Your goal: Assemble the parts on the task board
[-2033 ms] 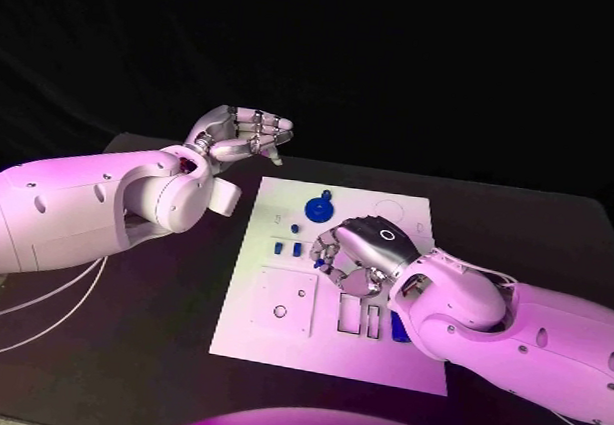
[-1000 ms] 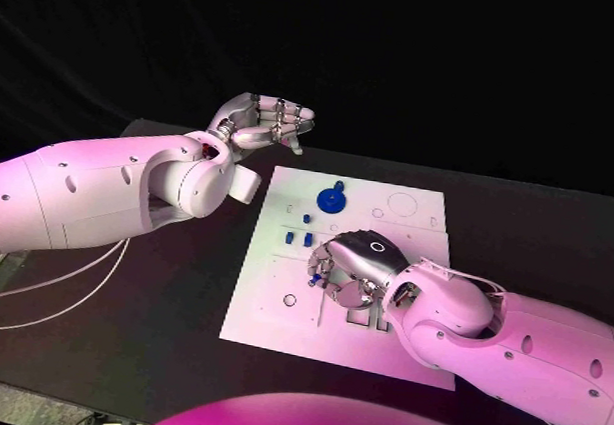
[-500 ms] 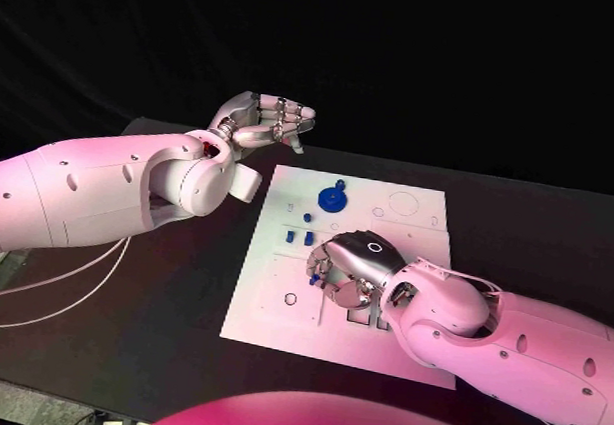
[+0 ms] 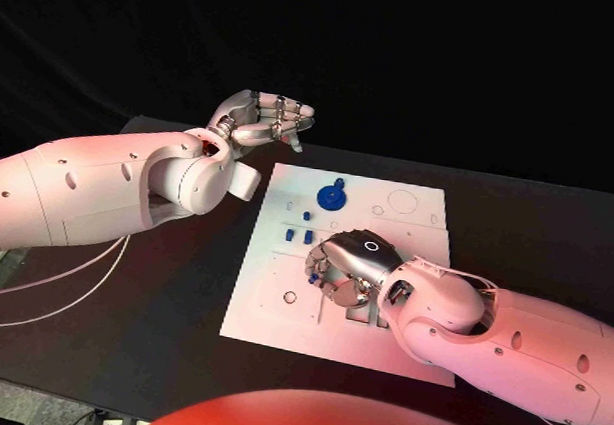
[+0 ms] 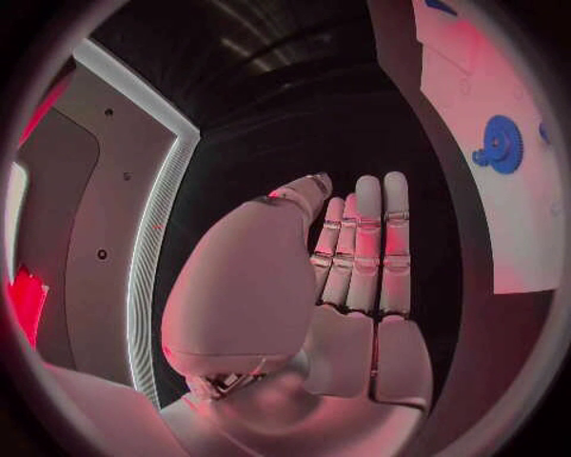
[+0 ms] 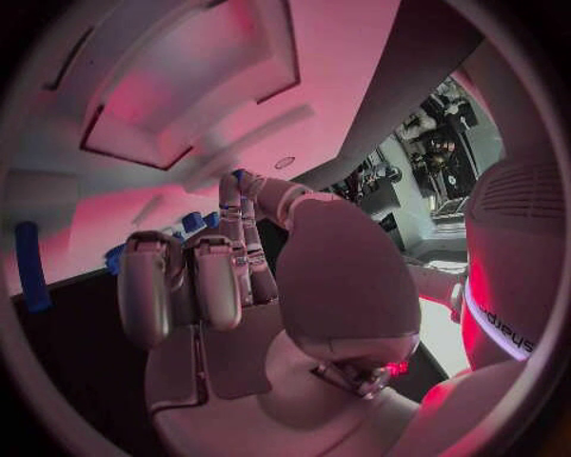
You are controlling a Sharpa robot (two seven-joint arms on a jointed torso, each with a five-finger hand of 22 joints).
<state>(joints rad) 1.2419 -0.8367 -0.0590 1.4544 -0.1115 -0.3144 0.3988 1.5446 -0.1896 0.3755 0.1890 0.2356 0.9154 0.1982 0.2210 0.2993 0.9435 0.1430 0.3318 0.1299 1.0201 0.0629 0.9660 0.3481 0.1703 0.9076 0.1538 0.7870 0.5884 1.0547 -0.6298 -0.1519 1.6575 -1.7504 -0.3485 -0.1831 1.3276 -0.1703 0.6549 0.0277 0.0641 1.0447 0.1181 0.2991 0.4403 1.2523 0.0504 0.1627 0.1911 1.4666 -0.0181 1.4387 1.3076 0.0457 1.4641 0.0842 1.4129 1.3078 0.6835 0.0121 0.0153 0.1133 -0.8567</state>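
Little moved: right hand (image 4: 348, 266) (curled) edged down the task board (image 4: 409, 203).

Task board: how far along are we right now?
Early, I'd judge. On the task board, a blue gear sits near the far edge, seemingly in place, and small blue parts lie beside the right hand. That hand is down over the board's middle, fingers curled; what it holds is hidden. The left hand hovers off the board with nothing in it. Several slots look unfilled.

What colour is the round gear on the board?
Blue. The gear shows best in the head view.
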